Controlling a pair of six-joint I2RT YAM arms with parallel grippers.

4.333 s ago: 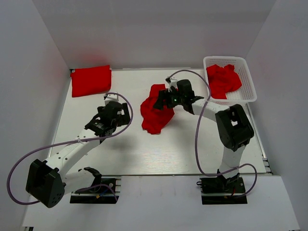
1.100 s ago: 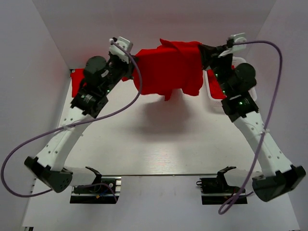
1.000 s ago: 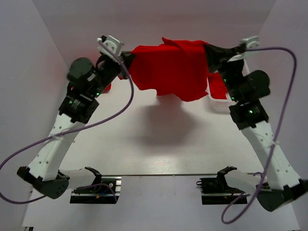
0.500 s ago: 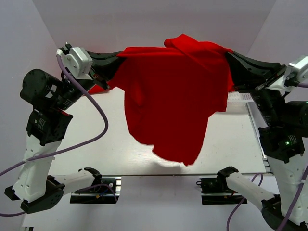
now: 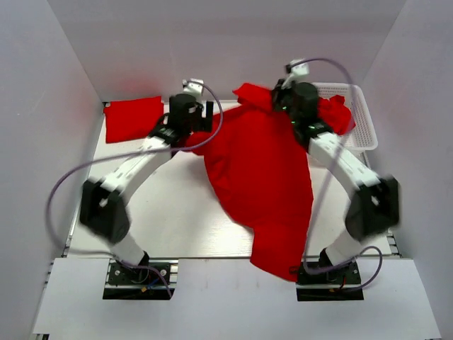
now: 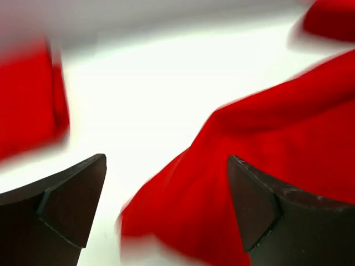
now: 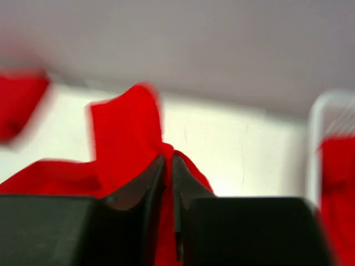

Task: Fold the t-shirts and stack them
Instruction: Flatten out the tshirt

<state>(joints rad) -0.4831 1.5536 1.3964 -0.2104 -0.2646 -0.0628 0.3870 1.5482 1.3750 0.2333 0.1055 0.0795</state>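
Over the table (image 5: pixel 163 212), top cam: we see the big t-shirt (image 5: pixel 262 177) spread loose from the far edge down the middle, lower end draped past the near edge. Left gripper (image 5: pixel 205 117) sits at its far-left corner, jaws wide apart, gripping nothing. Right gripper (image 5: pixel 277 98) is at the far bunch, clamped on the cloth. The right arm runs along the shirt's right edge and covers some of it near the wrist. Folded t-shirt (image 5: pixel 133 118) lies in the far-left corner, apart from the rest. White lattice basket (image 5: pixel 364 113) is far right, just behind the right wrist, with a third t-shirt (image 5: pixel 338 117) crumpled inside.

Left wrist cam, blurred: left gripper (image 6: pixel 166 160) fingers (image 6: pixel 66 205) far apart, big t-shirt (image 6: pixel 266 138) below them. We can't tell if either finger touches it. Folded t-shirt (image 6: pixel 28 111) at left.

Right wrist cam, blurred: right gripper (image 7: pixel 169 160) pressed together on the big t-shirt (image 7: pixel 125 133), a flap standing above the tips. Basket (image 7: pixel 327 111) at right.
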